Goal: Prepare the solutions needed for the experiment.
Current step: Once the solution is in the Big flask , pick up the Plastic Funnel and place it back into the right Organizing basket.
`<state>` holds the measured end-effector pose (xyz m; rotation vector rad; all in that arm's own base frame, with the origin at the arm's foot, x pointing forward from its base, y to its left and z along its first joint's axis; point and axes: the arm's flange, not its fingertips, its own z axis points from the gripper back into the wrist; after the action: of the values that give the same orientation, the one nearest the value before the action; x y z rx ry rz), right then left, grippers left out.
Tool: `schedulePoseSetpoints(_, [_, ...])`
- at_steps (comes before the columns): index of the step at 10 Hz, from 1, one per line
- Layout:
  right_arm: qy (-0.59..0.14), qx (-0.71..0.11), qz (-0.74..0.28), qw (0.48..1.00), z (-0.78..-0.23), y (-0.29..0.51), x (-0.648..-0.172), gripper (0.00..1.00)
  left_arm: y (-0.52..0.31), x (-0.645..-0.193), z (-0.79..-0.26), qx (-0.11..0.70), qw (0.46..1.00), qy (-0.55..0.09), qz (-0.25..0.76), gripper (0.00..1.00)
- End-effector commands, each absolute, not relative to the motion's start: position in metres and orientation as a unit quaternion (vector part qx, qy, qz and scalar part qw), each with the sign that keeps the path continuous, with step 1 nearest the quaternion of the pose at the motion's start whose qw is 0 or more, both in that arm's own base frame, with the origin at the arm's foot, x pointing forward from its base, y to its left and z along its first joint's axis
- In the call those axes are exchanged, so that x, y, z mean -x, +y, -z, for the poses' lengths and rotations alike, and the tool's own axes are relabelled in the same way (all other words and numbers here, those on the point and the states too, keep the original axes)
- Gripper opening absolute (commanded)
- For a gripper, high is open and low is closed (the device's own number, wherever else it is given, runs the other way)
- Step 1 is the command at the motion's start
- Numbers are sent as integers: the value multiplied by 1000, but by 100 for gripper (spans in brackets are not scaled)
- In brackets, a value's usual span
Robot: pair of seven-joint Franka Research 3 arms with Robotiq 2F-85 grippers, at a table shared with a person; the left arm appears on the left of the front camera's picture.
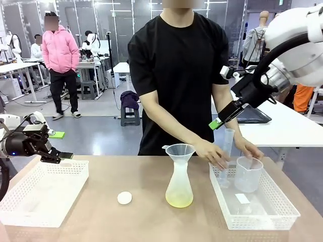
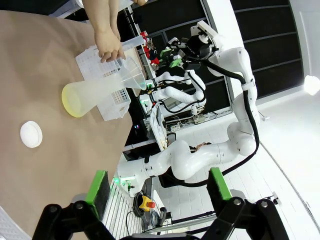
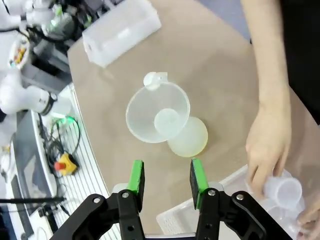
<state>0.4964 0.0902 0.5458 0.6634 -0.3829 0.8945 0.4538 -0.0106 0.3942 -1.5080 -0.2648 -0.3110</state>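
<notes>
Looking from the front, we judge the work partly done — a little pale yellow solution (image 1: 179, 202) lies at the bottom of the flask (image 1: 178, 176) under its funnel (image 1: 179, 149) at centre, while the person's hand (image 1: 216, 153) grips a cylinder (image 1: 227, 143) beside a seemingly empty beaker (image 1: 248, 174) in the right basket (image 1: 287, 214). From the left wrist, the left gripper (image 2: 157, 182) shows spread wide and empty, well clear of the flask. From the right wrist, the right gripper (image 3: 166, 174) hangs half open over the funnel's near side, holding nothing — more pouring seems left.
</notes>
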Motion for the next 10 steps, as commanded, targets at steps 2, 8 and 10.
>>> schedulePoseSetpoints(2, [-181,-313,-422,832,-546,90,-496,48,-12,-454,-397,676,713,-123,141,100])
schedulePoseSetpoints(8, [-181,-313,-422,832,-546,90,-496,48,-12,-454,-397,676,713,-123,141,100])
schedulePoseSetpoints(10, [-181,-313,-422,832,-546,90,-496,48,-12,-454,-397,676,713,-123,141,100])
